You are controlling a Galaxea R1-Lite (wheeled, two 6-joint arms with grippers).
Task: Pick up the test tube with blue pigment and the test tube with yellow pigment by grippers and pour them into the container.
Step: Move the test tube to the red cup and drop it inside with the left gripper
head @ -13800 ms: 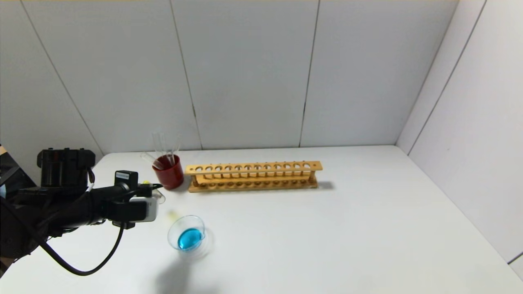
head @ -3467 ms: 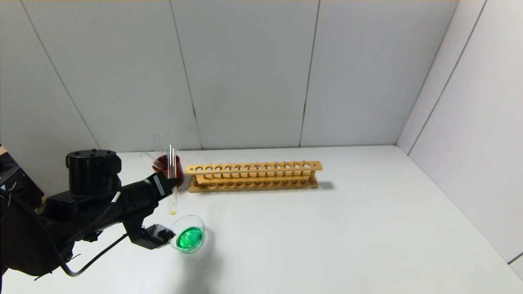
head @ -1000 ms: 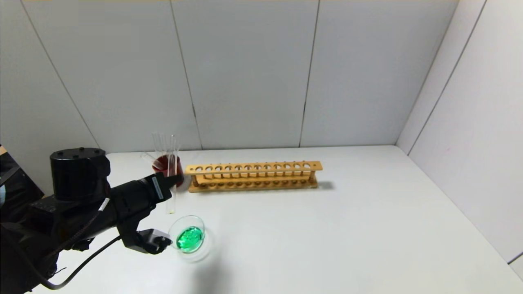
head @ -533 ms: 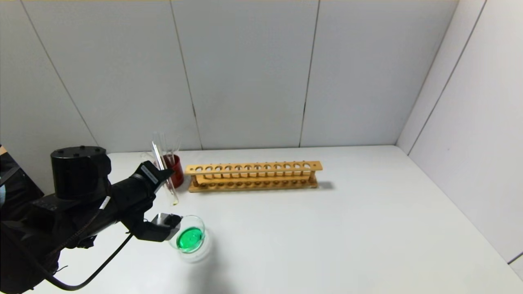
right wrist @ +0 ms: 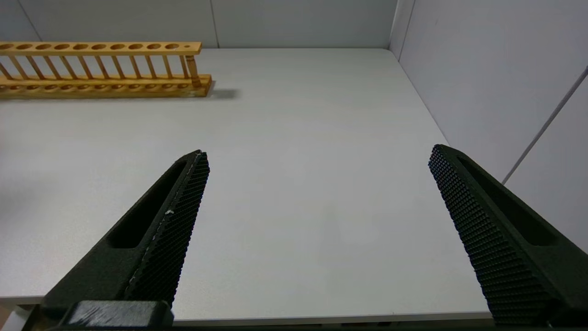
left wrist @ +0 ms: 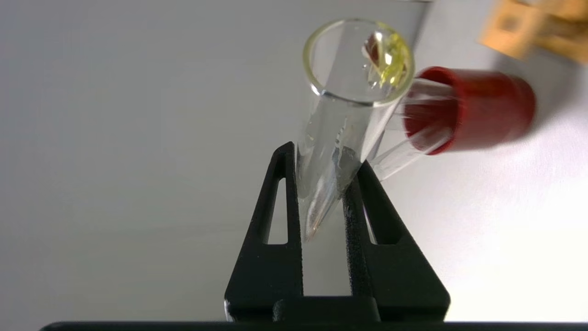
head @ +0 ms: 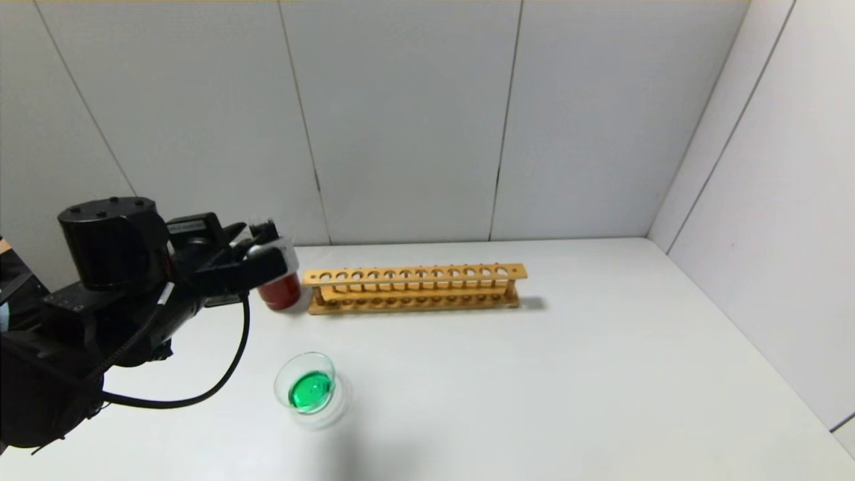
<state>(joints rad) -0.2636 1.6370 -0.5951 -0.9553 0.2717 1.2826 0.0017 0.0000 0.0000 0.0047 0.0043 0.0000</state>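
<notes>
My left gripper (head: 269,252) hovers high in front of the red cup (head: 280,294) at the back left of the table. In the left wrist view it (left wrist: 324,158) is shut on the test tube with yellow pigment (left wrist: 349,105), whose open mouth faces the camera with a yellow trace just inside its rim. The container (head: 308,389), a clear dish, sits in front of the cup and holds green liquid. No tube with blue pigment shows. My right gripper (right wrist: 318,151) is open over bare table, far from all of this.
The red cup (left wrist: 473,115) holds clear tubes that lean out of it. A long wooden tube rack (head: 414,287) stands to the right of the cup, with no tubes in it. Grey walls close the back and right sides.
My left gripper has lifted from beside the dish and risen high in front of the red cup, turning the tube with it. The dish and rack have not moved.
</notes>
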